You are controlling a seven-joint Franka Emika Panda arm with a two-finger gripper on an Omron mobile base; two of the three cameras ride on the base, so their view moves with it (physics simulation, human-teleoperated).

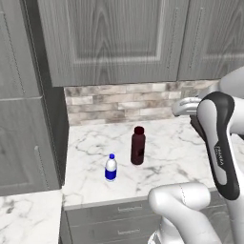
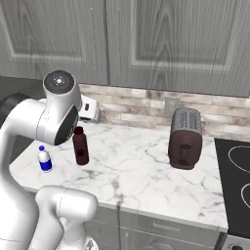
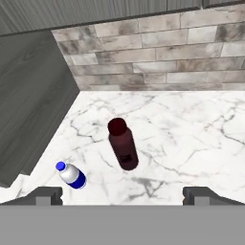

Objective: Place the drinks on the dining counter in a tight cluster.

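Left base view: we see the maroon bottle [image 1: 138, 145] upright on the marble desk [image 1: 176, 152], toward its left end, with the water bottle [image 1: 111, 167] just beside it, nearer the front edge.

Right base view: we see both bottles near the desk's left end, and a toaster [image 2: 185, 138] well apart toward the right end.

Hand view: our hand [image 3: 123, 195] hangs above the bottles, fingers [image 3: 48, 195] spread wide, gripping nothing.

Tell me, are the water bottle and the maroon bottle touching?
Apart. The hand view shows bare marble between the water bottle and the maroon bottle; the left base view shows that gap too.
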